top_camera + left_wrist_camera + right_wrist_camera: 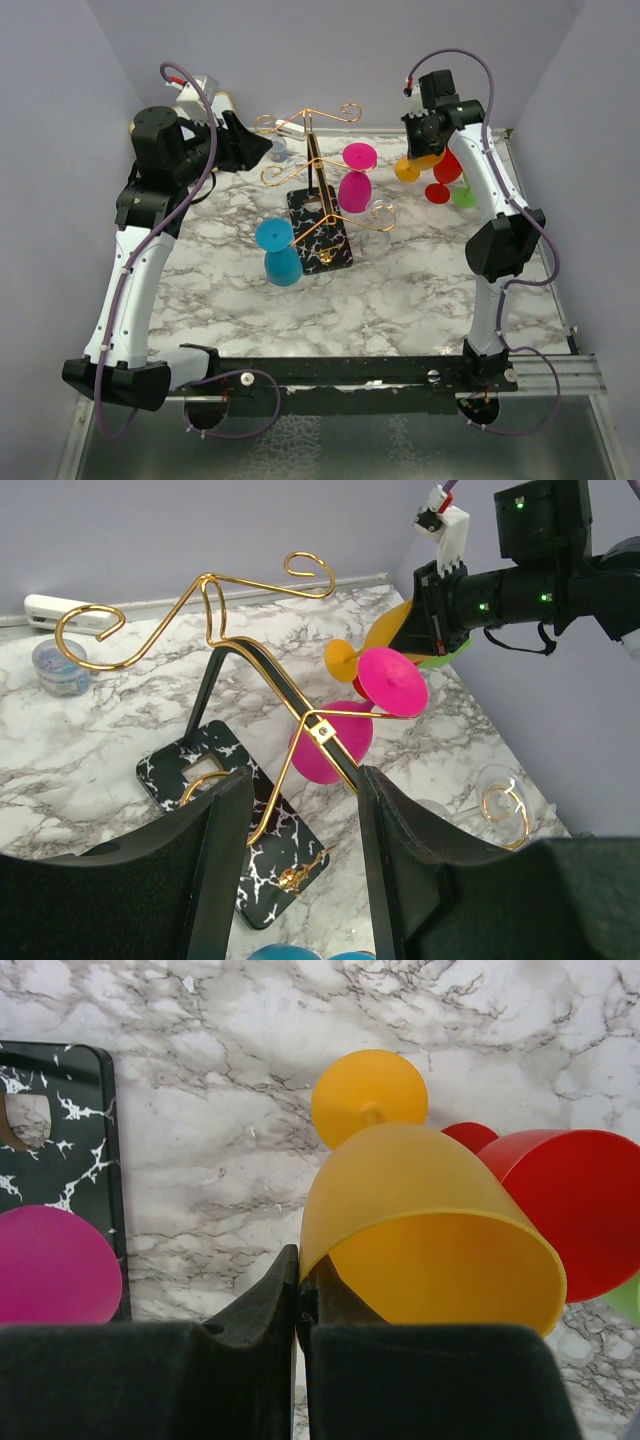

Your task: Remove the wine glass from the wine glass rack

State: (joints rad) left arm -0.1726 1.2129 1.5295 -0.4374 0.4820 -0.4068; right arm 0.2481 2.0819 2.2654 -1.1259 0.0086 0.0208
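Right hand (300, 1272) pinches the translucent orange plastic wine glass (430, 1220) by its rim, right of the gold wire rack (322, 245) — clear of its arms; left hand (303, 810) open, empty.

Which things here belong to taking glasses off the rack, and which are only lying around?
Job: wine glass rack; pink glass and blue glass hanging on it; orange glass pinched by right gripper; left gripper, open.
Lying about: red glass, green glass, small bluish tub, white object.
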